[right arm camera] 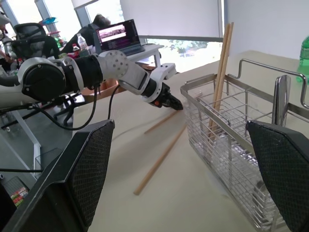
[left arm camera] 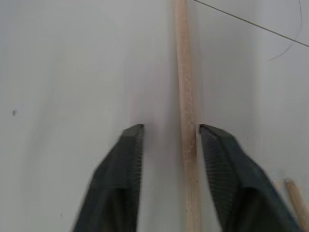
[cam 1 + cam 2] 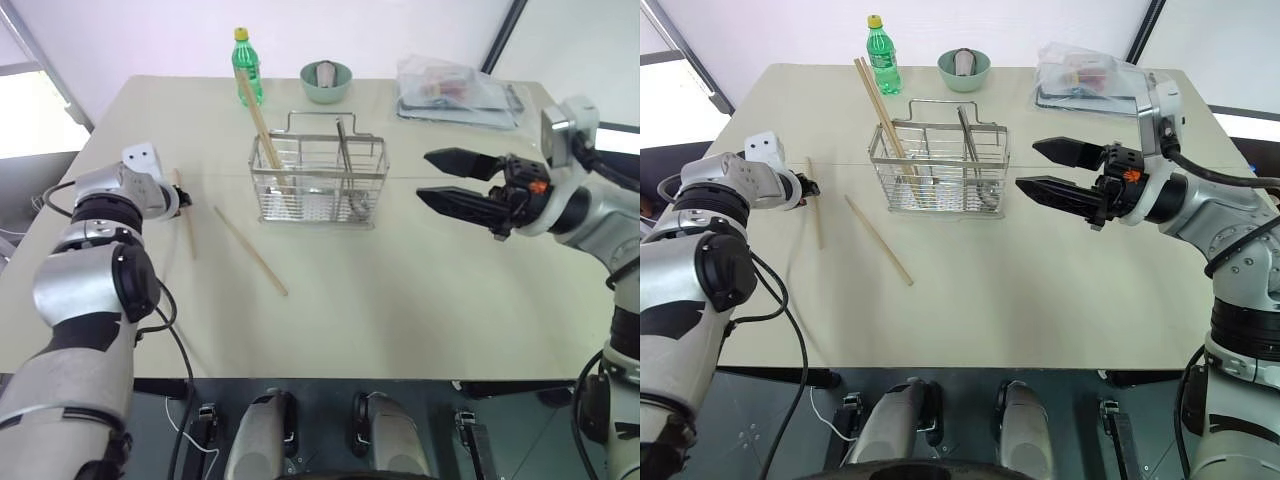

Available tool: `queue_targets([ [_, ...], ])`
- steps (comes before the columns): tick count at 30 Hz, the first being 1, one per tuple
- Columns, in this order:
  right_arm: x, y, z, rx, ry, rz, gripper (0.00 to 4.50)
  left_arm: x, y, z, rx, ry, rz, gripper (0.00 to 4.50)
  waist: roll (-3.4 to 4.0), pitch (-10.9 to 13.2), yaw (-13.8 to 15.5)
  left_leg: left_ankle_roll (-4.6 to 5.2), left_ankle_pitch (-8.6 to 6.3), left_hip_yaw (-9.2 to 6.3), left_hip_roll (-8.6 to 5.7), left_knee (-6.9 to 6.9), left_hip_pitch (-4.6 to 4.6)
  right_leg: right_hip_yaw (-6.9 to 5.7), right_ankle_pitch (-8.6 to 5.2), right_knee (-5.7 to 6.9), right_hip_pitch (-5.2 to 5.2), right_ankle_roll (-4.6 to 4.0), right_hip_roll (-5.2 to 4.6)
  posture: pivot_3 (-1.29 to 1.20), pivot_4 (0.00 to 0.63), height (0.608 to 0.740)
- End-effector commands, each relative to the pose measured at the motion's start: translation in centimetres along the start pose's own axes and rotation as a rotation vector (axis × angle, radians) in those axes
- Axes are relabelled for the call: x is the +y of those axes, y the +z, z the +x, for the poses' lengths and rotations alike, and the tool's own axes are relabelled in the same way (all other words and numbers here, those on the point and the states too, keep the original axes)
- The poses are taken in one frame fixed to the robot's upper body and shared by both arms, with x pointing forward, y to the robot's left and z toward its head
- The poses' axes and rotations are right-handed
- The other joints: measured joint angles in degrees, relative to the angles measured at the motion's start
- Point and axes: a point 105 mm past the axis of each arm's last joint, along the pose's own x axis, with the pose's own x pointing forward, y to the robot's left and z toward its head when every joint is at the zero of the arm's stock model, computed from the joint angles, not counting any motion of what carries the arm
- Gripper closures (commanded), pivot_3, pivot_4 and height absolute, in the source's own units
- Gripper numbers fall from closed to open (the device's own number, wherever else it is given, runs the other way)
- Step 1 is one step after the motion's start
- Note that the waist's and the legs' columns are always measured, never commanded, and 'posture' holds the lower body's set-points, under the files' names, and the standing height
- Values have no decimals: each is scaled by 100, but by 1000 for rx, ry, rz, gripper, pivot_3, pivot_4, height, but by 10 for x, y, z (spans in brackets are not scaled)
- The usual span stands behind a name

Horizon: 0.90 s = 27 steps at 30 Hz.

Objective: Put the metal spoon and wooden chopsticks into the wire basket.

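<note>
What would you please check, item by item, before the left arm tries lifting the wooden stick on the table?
1. Plain light wooden chopstick lies between the left claw's black fingers: ok.
2. Fingers closed onto that stick: not ok, gaps on both sides.
3. Second loose wooden chopstick apart from the first: ok.
4. Silver wire-mesh basket upright, two sticks and shiny metal spoon already inside: ok.
5. Right claw open, holding nothing, beside the basket: ok.

Table [image 3: 420, 320]: pale, wide
Far edge: green bottle [image 3: 246, 66]; green bowl [image 3: 326, 82]; plastic bag [image 3: 455, 90]
Middle: wire basket [image 3: 320, 182]
Left: two loose chopsticks [image 3: 250, 250]
</note>
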Motion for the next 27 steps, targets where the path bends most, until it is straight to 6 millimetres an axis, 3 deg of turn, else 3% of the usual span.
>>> queue_targets([
  [1,7,12,-1,-36,12,-49,0,-1,12,-5,-39,-1,-3,4463,0,0,3,0,0,0,0,0,0,0,0,0,0,0,0,0,150,707],
  [6,5,13,-1,-39,4,-47,0,2,16,-5,-66,13,-33,4463,0,0,-1,4,-2,-1,0,0,0,0,0,0,0,0,0,0,150,707],
  [9,4,13,-3,-36,-4,-42,0,3,45,-13,-219,-1,-99,4463,-2,1,-4,4,-2,-1,0,0,0,0,0,0,0,0,0,0,150,707],
  [11,1,12,-5,-27,-18,-43,0,-3,76,-28,-367,-61,-200,4463,-2,1,-3,4,-2,-1,1,0,0,0,0,0,0,0,0,0,150,707],
  [15,-2,16,-8,-22,-45,-37,0,-30,150,-89,-743,-352,-345,4463,-24,14,9,1,-1,-5,1,7,-9,-6,1,0,-2,-1,-2,0,150,707],
  [18,0,16,-9,-9,-53,-29,0,-60,188,-150,-964,-646,-407,4463,-28,16,7,-10,5,-14,2,33,-52,-18,3,-1,-25,-2,-4,0,150,707],
  [20,2,16,-9,-6,-54,-22,0,-81,198,-183,-1037,-795,-417,4463,-28,16,7,-1,0,-8,-1,36,-52,-16,6,-4,-22,3,-8,0,150,707],
  [22,3,16,-9,-4,-56,-20,0,-106,198,-203,-1058,-897,-389,4463,-27,15,6,4,-2,-7,-3,37,-46,-15,7,-7,-12,6,-8,0,150,707],
  [25,3,16,-9,-8,-69,-20,0,-133,189,-211,-1035,-960,-343,4463,-26,15,3,6,-2,-8,-1,39,-32,-15,7,-1,0,7,-4,0,150,707],
  [27,3,18,-11,-18,-87,-24,0,-155,177,-202,-1022,-905,-218,4463,-26,15,2,11,-4,-11,0,40,-31,-15,7,0,0,6,0,0,150,707],
])
